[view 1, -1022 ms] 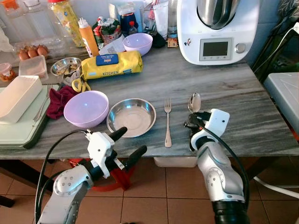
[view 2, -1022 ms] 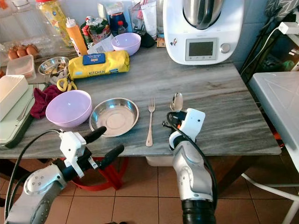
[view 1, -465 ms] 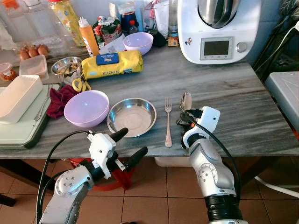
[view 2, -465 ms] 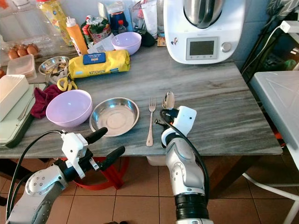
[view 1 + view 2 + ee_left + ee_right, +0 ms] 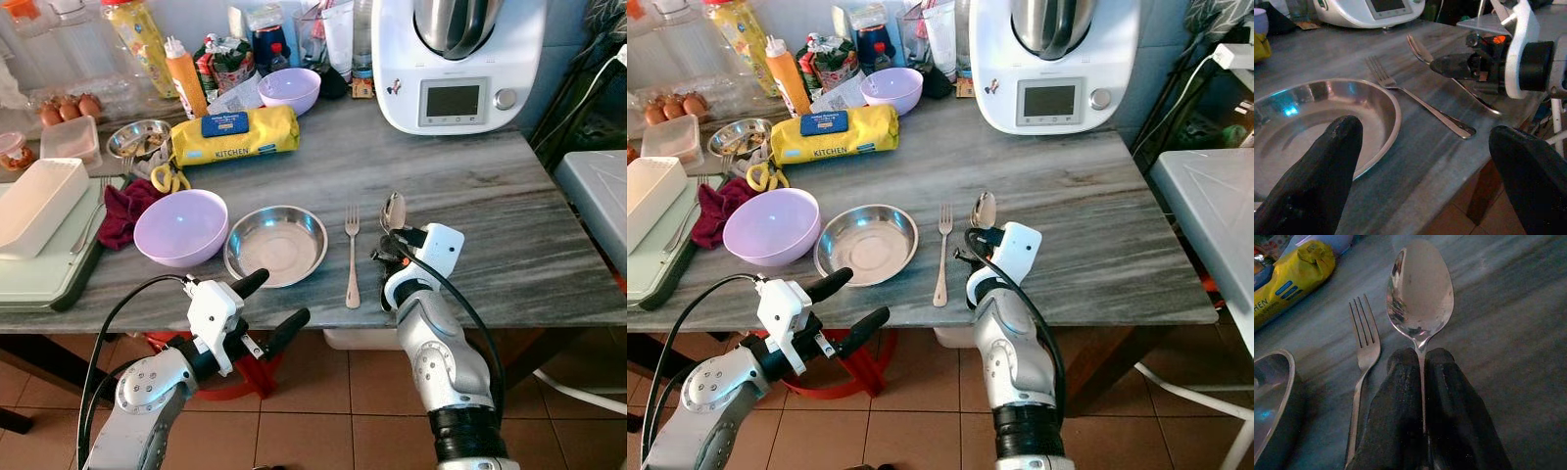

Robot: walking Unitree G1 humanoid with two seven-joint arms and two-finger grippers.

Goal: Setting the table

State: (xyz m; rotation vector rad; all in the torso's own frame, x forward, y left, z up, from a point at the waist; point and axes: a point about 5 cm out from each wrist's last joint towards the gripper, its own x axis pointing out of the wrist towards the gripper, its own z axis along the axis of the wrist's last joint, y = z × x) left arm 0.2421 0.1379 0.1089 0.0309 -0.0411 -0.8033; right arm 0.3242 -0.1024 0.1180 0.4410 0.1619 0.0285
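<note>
Up close, right gripper clamped on the handle of a spoon, both black fingers pressed together with the thin handle caught in the seam between them. Spoon bowl projecting straight beyond the fingertips, toward 12 o'clock from the gripper, hollow side up and shiny. From the head camera, spoon at the near middle of a grey marbled table, just beside a fork lying flat at its 9 o'clock, tines pointing away toward 12 o'clock. Whether the spoon bowl touches the tabletop or sits slightly raised cannot be told. Round steel plate at 9 o'clock of the fork, close but apart from it. Large lilac bowl at 9 o'clock of the plate, nearly touching its rim.

Left gripper spread wide open, holding nothing, held above the table's near edge at about 6 o'clock of the plate. Through its wrist camera, plate, fork and the right gripper with the spoon seen between the two parted fingers.

Farther back on the table: yellow packet marked KITCHEN, smaller lilac bowl, white kitchen machine at 1 o'clock.
</note>
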